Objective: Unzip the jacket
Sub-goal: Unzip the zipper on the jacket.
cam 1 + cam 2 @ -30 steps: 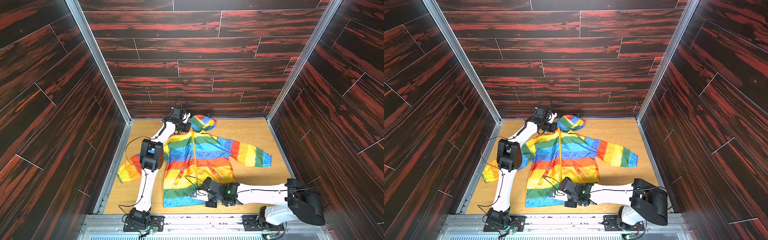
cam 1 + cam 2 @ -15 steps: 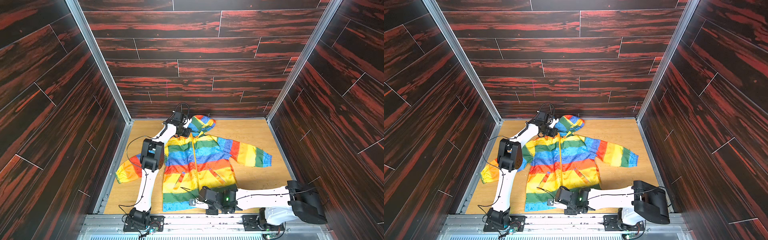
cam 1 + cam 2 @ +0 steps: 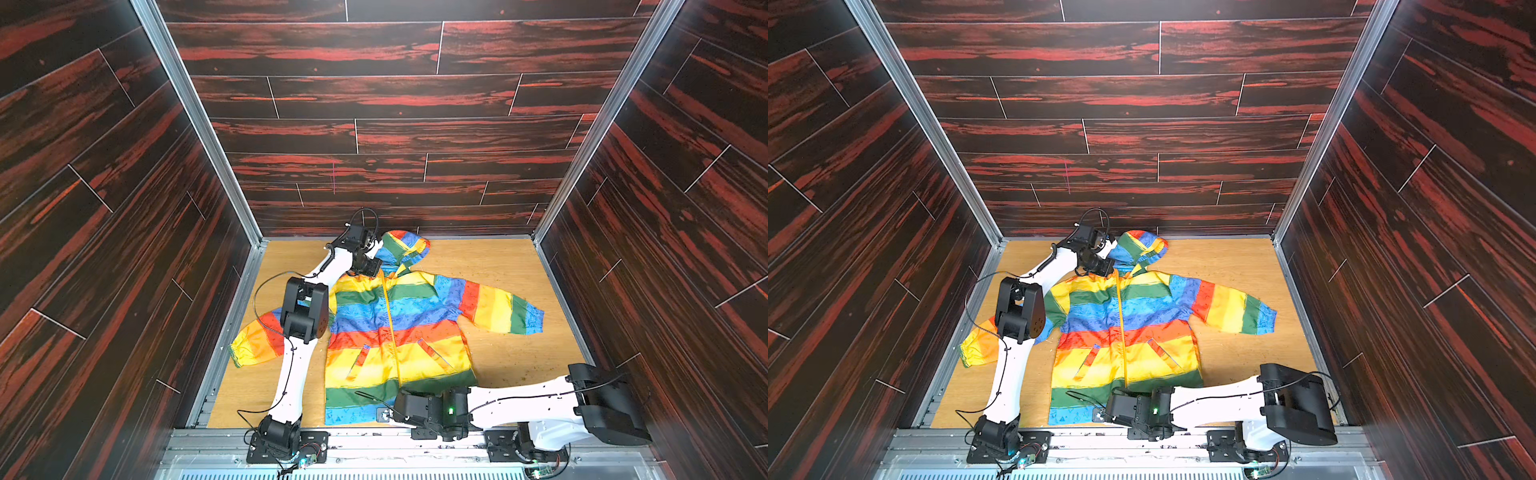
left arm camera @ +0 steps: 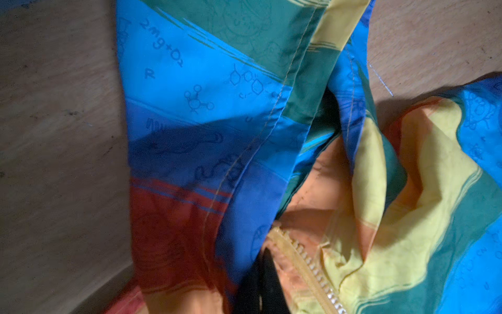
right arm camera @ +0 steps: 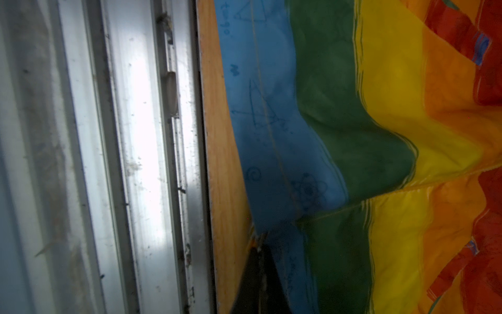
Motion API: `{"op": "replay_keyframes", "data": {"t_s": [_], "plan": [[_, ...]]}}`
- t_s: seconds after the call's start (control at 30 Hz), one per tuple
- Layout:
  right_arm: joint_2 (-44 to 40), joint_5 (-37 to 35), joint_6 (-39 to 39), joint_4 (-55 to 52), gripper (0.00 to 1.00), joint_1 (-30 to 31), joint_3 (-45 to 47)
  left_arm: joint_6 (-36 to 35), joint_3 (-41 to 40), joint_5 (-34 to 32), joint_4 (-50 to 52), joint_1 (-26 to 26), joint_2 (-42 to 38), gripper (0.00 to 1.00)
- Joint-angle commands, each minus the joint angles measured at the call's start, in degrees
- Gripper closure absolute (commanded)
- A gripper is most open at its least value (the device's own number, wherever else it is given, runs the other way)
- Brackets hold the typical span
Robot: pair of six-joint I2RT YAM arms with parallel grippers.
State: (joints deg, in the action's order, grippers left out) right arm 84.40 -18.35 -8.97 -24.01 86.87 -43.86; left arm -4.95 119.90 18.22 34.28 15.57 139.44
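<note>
The rainbow-striped jacket (image 3: 415,324) (image 3: 1142,324) lies front up on the wooden table, hood toward the back wall. Its orange zipper (image 3: 390,332) runs from collar to hem. My left gripper (image 3: 376,270) (image 4: 262,282) is at the collar beside the hood, shut on the collar fabric; next to it the zipper teeth (image 4: 307,269) lie bare. At the blue hem by the table's front edge, my right gripper (image 3: 384,414) (image 5: 258,250) is shut on the fabric at the bottom of the zipper.
A metal rail (image 3: 374,440) runs right along the front edge, beside the right gripper. One sleeve (image 3: 253,345) lies near the table's left edge under the left arm; the other sleeve (image 3: 507,311) lies spread to the right. Dark wood walls enclose the table (image 3: 498,266).
The right gripper has moved toward the front edge, drawing the hem with it. The left gripper has stayed at the collar.
</note>
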Motion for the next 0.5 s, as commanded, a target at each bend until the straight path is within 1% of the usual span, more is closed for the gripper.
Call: {"op": "replay_keyframes", "data": {"t_s": [0.0, 0.03, 0.07, 0.1, 0.13, 0.17, 0.23, 0.27, 0.3, 0.37, 0.4, 0.43, 0.47], "plan": [[1.8, 2.4, 1.6, -4.9, 1.00, 2.0, 0.3, -0.5, -0.9, -5.1, -7.8, -2.7, -4.8, 0.95], [1.7, 1.6, 2.0, -5.3, 1.00, 1.6, -0.1, -0.9, -1.6, -5.3, -7.4, -2.7, -5.8, 0.85], [1.5, -0.2, 2.9, -5.4, 0.97, 1.2, -0.5, -1.2, -2.9, -5.5, -7.3, -2.7, -7.4, 0.77], [1.2, -2.2, 4.3, -5.3, 0.78, 0.9, -1.0, -1.4, -5.0, -6.1, -8.1, -2.7, -9.2, 0.72], [0.9, -2.3, 5.1, -5.7, 0.67, 0.5, -1.5, -1.4, -7.5, -6.9, -9.5, -2.7, -11.1, 0.69], [0.5, -2.5, 6.1, -5.9, 0.59, 0.2, -2.1, -1.4, -10.6, -7.8, -11.5, -2.7, -13.8, 0.66], [-0.6, -3.0, 7.8, -5.9, 0.53, 0.1, -2.6, -1.5, -16.9, -10.1, -15.5, -2.7, -19.3, 0.60], [-1.3, -3.4, 8.4, -5.7, 0.51, 0.1, -2.6, -0.4, -20.4, -12.3, -18.1, -2.7, -22.4, 0.44], [-2.1, -4.2, 9.1, -5.4, 0.50, -0.1, -2.4, 0.5, -23.7, -14.4, -20.3, -2.7, -25.5, 0.39], [-4.2, -4.2, 10.4, -5.0, 0.47, -0.7, -2.1, 2.4, -29.2, -17.9, -23.4, -2.7, -31.4, 0.32], [-5.2, -4.7, 11.7, -5.2, 0.45, -1.4, -2.3, 3.6, -31.1, -19.0, -23.4, -2.7, -33.9, 0.27], [-6.2, -4.6, 13.7, -6.0, 0.43, -3.0, -3.0, 4.2, -32.8, -19.6, -22.6, -2.7, -36.7, 0.18], [-7.2, -3.8, 15.9, -7.3, 0.42, -5.4, -4.1, 5.1, -34.5, -20.2, -21.6, -2.7, -38.6, 0.01]]}}
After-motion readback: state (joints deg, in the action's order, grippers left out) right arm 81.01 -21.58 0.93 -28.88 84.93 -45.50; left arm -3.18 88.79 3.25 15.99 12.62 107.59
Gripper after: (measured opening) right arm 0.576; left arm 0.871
